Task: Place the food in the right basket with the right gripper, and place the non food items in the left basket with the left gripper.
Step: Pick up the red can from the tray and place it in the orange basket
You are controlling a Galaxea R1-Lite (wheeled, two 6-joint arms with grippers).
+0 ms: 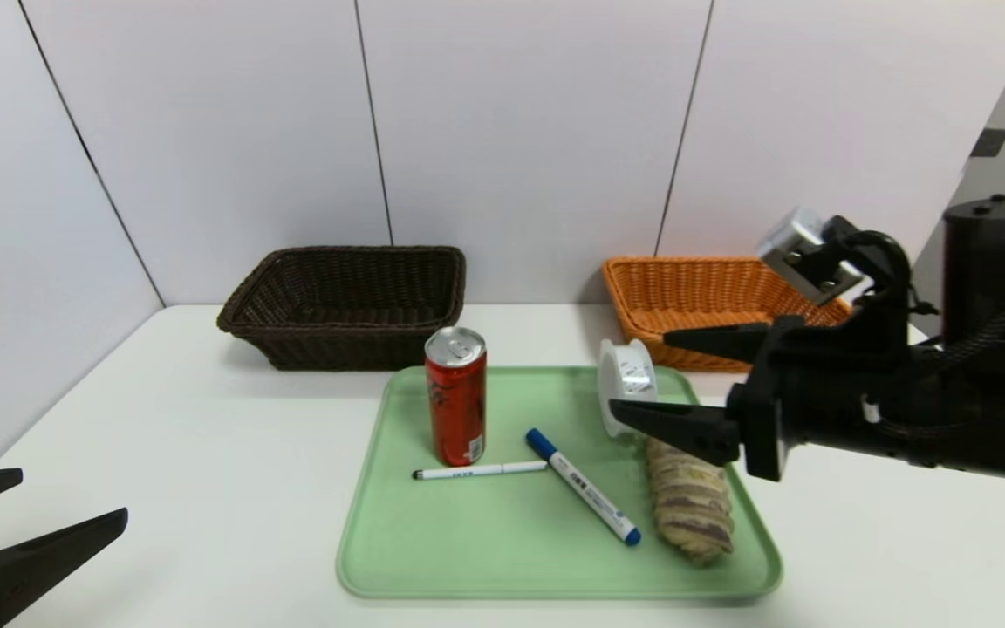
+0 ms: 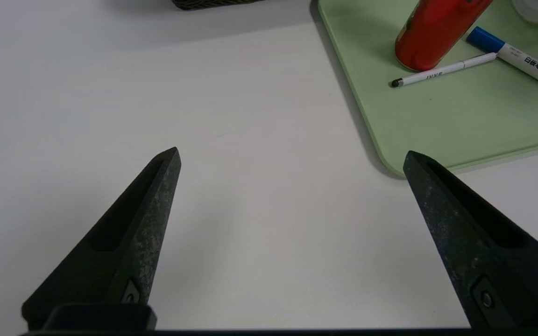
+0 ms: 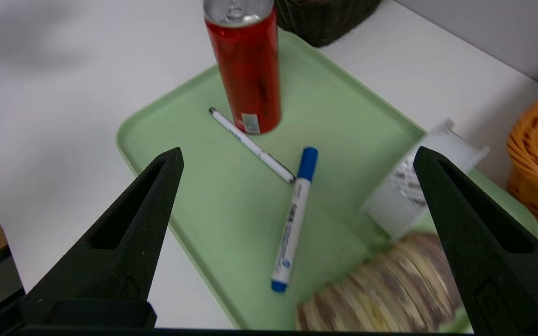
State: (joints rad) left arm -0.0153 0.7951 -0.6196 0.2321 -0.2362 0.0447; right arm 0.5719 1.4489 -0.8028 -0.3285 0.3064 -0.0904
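Bread roll [image 1: 691, 510] partly behind right gripper [image 1: 658, 377]

I see a pale green tray [image 1: 380, 558], red can [image 1: 457, 403], blue-capped white marker [image 1: 585, 487], brown-striped tan pastry [image 1: 691, 506], dark brown basket [image 1: 341, 305] and orange basket [image 1: 694, 292].

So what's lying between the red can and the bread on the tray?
Two pens: a thin white pen beside the red can, then a blue-capped marker nearer the bread. The head view shows it.
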